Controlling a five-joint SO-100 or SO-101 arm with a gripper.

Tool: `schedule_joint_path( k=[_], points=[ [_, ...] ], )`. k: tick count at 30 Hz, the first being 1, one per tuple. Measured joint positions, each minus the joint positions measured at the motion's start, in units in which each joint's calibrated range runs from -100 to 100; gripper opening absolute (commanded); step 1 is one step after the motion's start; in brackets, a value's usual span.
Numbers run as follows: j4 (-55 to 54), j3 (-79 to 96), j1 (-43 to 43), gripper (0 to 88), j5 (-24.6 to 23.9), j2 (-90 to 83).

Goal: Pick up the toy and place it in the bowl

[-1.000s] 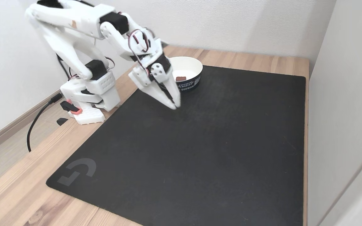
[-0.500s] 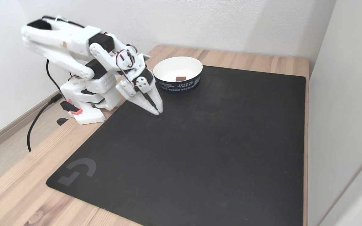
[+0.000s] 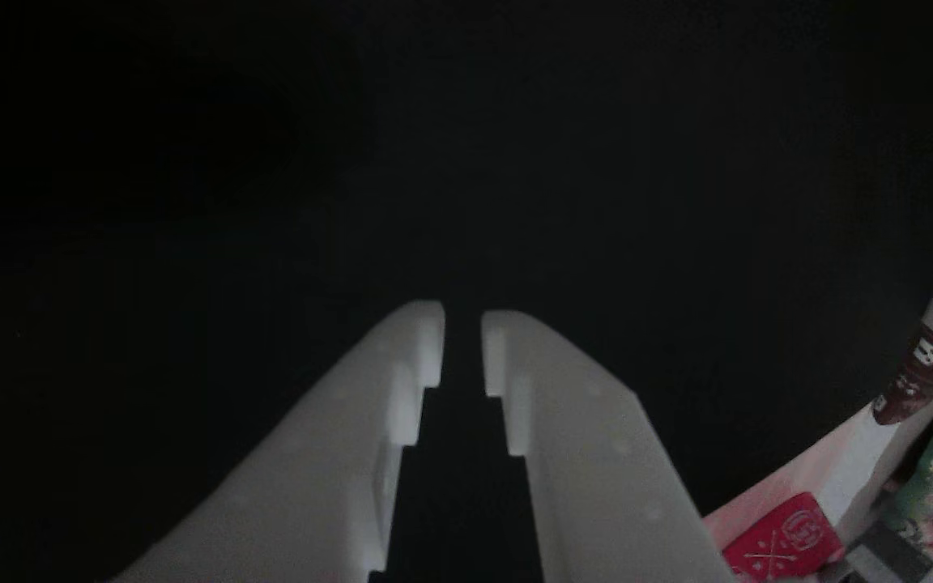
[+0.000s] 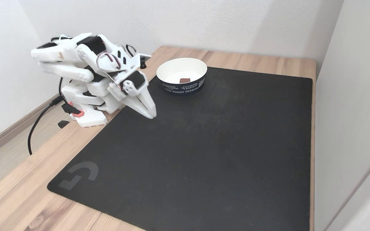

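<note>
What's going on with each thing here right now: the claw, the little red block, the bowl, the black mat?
gripper: empty, jaws nearly closed with a thin gap, low over the mat beside the arm's base.
toy: lying inside the bowl, free of the gripper.
bowl: upright on the mat's far corner, holding the toy.
black mat: flat on the wooden table.

The toy point(image 4: 184, 80) is too small to make out (bowl point(image 4: 172, 69) wall hides its base).
</note>
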Motion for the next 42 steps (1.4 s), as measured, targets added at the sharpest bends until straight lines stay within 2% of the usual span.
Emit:
schedule_joint_path(
  k=[8,15,20,42],
  points=[
    [9.2,2.27,-0.33,2.2,0.0,-13.66],
    [9.46,2.36,-0.5,2.2,0.0,-14.24],
    [9.46,2.36,-3.83,2.2,0.05,-14.24],
    [9.46,2.36,-3.33,2.2,0.05,-14.24]
  ],
)
